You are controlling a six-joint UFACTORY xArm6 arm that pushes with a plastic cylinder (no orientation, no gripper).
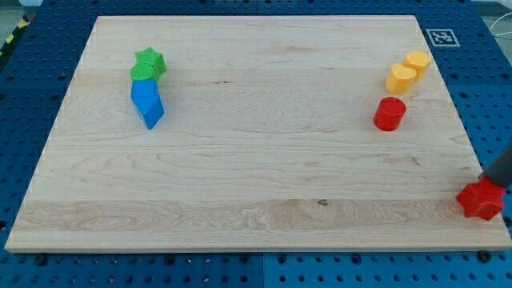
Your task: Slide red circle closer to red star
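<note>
Pale wood worktop point(256, 160), set on a blue pegboard base point(32, 72). At the view's upper left you have a tight cluster: a green star point(150, 61), a green block point(143, 74) of unclear shape just below it, then two blue blocks, one point(145, 92) touching the other point(152, 111). All of these sit well apart from the red pieces.

At the view's upper right, two yellow blocks lie side by side on a diagonal, one point(418, 62) above the other point(401, 78). Just below them sits the red circle point(390, 114), near but not touching the lower yellow.

Nothing lies on the wood between the red circle and the red star point(481, 199), which sits at the worktop's lower right corner, overhanging the edge.

No pincer on this rig, so no opening to note. You see only the dark rod point(501, 168) entering from the view's right edge; its lower end meets the red star's top, and my tip itself cannot be made out. The red circle lies up and to the view's left of the rod, well apart.
</note>
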